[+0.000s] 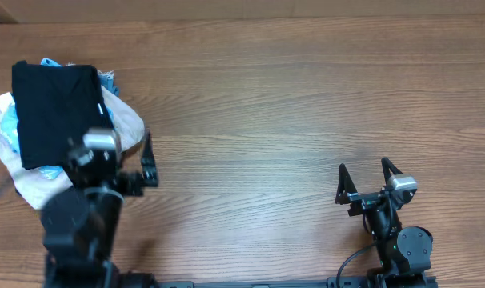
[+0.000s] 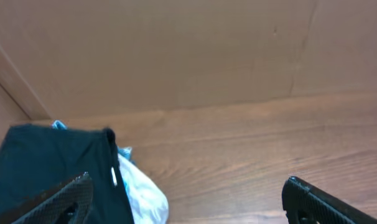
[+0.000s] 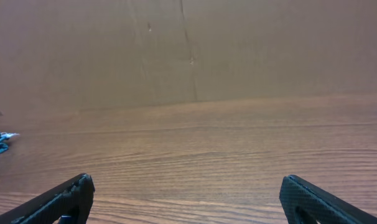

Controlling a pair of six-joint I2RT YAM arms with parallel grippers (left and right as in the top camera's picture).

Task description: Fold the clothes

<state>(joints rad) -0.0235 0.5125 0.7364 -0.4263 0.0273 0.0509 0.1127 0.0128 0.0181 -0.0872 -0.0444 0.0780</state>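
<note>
Honestly, my worry sits upper left: the left gripper (image 2: 185, 204), fingers spread wide, hangs beside the black garment (image 1: 54, 112) atop the clothes pile (image 1: 127, 120). A low reach could drag it unfolded. The right gripper (image 1: 365, 178) likewise gapes.

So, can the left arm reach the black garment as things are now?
Probably yes. The left gripper is open at the edge of the black garment, and nothing lies between them.

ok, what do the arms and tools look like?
The left arm and right arm are matte black, each with a silver-grey wrist block. The left tool and right tool have two slim, tapered black fingers. A black cable loops by the right base.
</note>
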